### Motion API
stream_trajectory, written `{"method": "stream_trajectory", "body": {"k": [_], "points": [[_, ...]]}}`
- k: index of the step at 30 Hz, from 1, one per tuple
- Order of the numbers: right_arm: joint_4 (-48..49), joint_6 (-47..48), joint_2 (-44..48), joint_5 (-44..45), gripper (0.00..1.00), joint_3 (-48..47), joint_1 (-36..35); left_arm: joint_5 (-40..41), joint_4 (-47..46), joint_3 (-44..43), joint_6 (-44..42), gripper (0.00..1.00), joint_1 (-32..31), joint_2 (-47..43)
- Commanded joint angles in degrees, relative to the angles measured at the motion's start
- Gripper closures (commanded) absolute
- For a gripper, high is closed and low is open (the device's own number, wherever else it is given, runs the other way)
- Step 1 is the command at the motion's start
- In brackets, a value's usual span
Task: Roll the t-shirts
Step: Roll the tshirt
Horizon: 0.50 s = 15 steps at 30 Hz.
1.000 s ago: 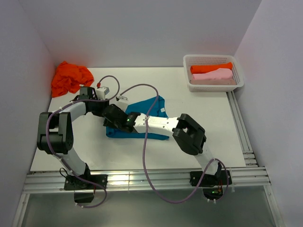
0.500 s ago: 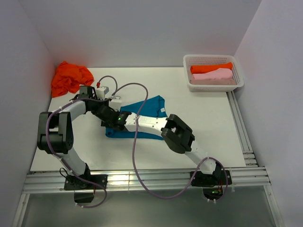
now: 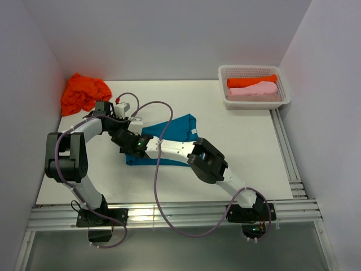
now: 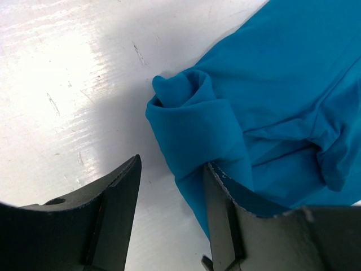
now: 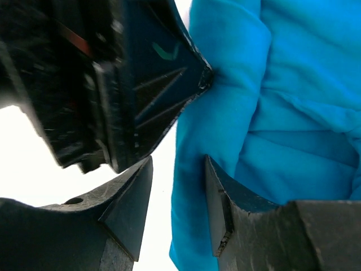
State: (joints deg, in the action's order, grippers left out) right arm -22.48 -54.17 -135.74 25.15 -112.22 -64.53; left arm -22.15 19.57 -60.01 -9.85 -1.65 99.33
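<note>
Right arm's elbow has swung left over the last second, and the right hand (image 5: 176,169) has slid along the near-left edge of the teal t-shirt (image 3: 176,127) until it sits just beside the left hand (image 4: 171,169). The left arm has barely shifted.

Position: the teal t-shirt lies mostly flat in the middle of the counter (image 3: 242,147), and both hands crowd its left end.

Left hand: fingers spread. The wrist view shows the shirt's corner (image 4: 192,113) turned over into one short, loose curl. One finger (image 4: 225,209) touches the cloth edge; the other stands over bare counter. Nothing is pinched.

Right hand: fingers also spread, straddling a raised fold of teal cloth (image 5: 211,130) without squeezing it. The dark body of the left hand fills the upper left of that view, so you are working very close.

Progress, as judged:
- Done: two rolled shirts, one orange (image 3: 251,81) and one pale pink (image 3: 256,89), lie side by side in the white lattice basket (image 3: 254,103) at the far right.
- In hand: the teal roll is only started, a first turn at one corner; nearly the whole shirt is still unrolled.
- Left: a crumpled orange t-shirt (image 3: 84,93) sits untouched in the far left corner.

Roughly half remains for you.
</note>
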Motion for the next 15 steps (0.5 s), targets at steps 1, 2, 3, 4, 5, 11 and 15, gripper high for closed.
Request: {"method": "stream_trajectory", "body": {"k": [1, 2, 3, 4, 5, 11, 15], "points": [[-5.1, -0.7, -2.6, 0.8, 0.51, -2.5, -0.3, -1.1, 0.7, -3.3, -1.2, 0.47, -0.4, 0.3], [-5.9, -0.9, -3.1, 0.9, 0.51, -3.3, -0.4, -1.4, 1.0, -3.5, -1.2, 0.46, -0.4, 0.3], [-6.6, -1.4, -3.4, 1.2, 0.51, -3.5, -0.4, -1.3, 1.6, -4.1, -1.2, 0.45, -0.4, 0.3], [-8.1, -1.6, -3.6, 1.5, 0.51, -4.1, -0.3, -1.5, 2.0, -4.6, -1.1, 0.44, -0.4, 0.4], [-8.8, -2.1, -3.9, 1.8, 0.51, -4.2, -0.3, -2.0, 2.6, -5.1, -1.0, 0.43, -0.4, 0.4], [-12.4, -4.4, -3.6, 3.5, 0.51, -3.7, -0.4, -3.2, 5.5, -9.8, 0.3, 0.41, -0.3, 0.8], [-14.5, -4.5, -4.4, 3.6, 0.51, -4.6, -0.2, -3.5, 7.3, -12.9, 0.6, 0.39, -0.3, 1.1]]}}
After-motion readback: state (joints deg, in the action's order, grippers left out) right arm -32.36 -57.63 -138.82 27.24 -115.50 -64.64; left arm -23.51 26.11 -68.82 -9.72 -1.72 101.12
